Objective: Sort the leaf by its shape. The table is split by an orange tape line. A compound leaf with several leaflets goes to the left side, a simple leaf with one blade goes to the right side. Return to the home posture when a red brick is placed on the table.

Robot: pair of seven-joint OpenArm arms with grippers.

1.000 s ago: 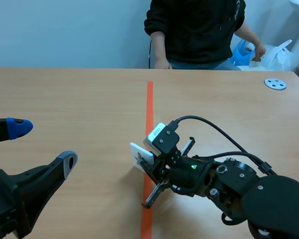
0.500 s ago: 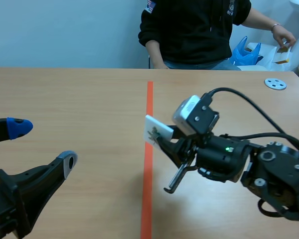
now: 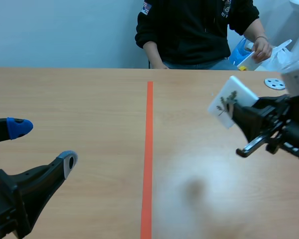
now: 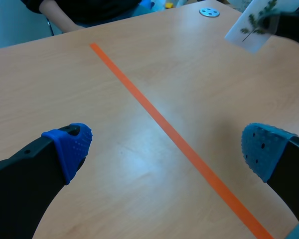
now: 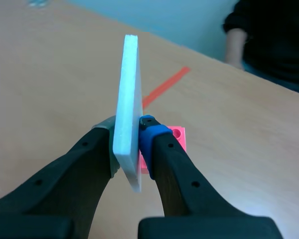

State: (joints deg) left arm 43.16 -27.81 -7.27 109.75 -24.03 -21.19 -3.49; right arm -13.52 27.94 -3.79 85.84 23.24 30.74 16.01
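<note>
A white card (image 3: 232,101) bearing a green sprig (image 3: 226,103) with small leaflets hangs tilted above the table, right of the orange tape line (image 3: 148,149). My right gripper (image 3: 239,112) is shut on its lower edge; the right wrist view shows the card (image 5: 127,99) edge-on between the pads of this gripper (image 5: 127,137). Only in that view, a pink-red brick (image 5: 175,137) peeks out on the table behind the blue pad. My left gripper (image 3: 42,144) is open at the near left, nothing between its fingers (image 4: 70,147). The card (image 4: 254,25) shows far ahead of it.
A person in a black top sits across the table, one hand (image 3: 261,47) holding a small box beside a blue bag (image 3: 239,52). A grey round disc (image 3: 275,83) lies at the far right of the table.
My right arm has lifted the card from beside the tape line near the front and carried it up and far to the right. The left arm has kept still.
</note>
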